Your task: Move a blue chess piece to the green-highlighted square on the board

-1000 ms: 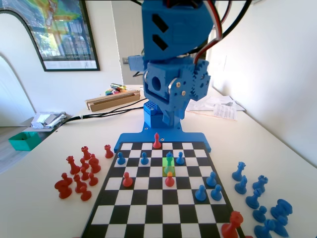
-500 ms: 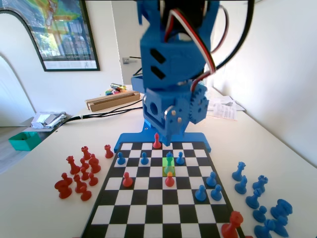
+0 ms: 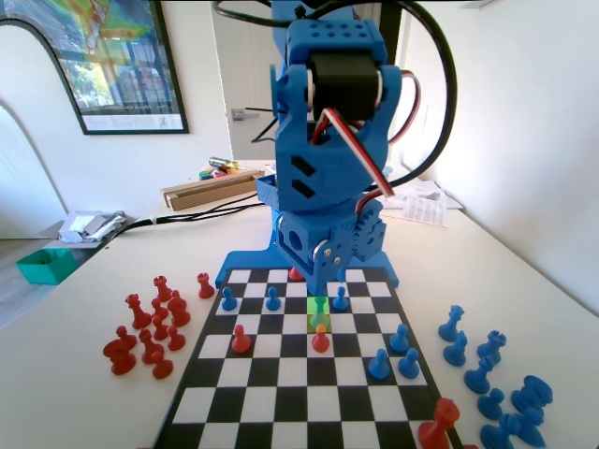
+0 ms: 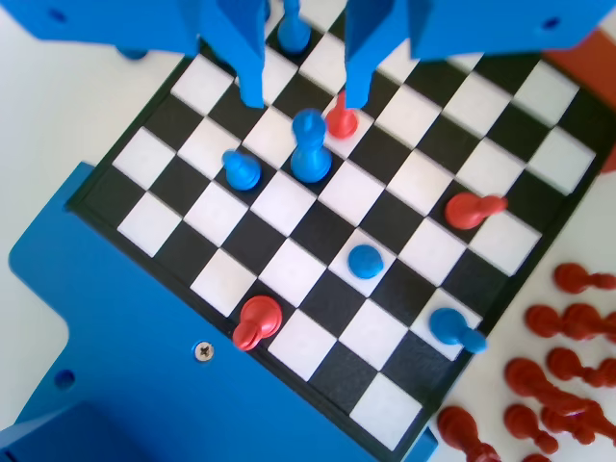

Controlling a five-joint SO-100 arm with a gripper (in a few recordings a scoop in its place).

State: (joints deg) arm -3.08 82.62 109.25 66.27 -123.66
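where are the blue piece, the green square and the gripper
blue piece (image 4: 310,154), wrist view, on its body
green square (image 3: 319,311), fixed view, on its tinted face
gripper (image 4: 303,98), wrist view, between the jaws' tips

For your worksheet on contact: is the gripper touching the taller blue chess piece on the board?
Apart. In the wrist view the open gripper hangs with both jaw tips above the blue chess piece, and bare board shows between each tip and the piece.

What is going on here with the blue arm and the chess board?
The blue arm's hand hangs open low over the board. Its jaws are spread above the blue chess piece and are not gripping it. In the fixed view that piece seems to stand at the green-highlighted square, partly hidden by the arm. A red pawn stands right beside it.
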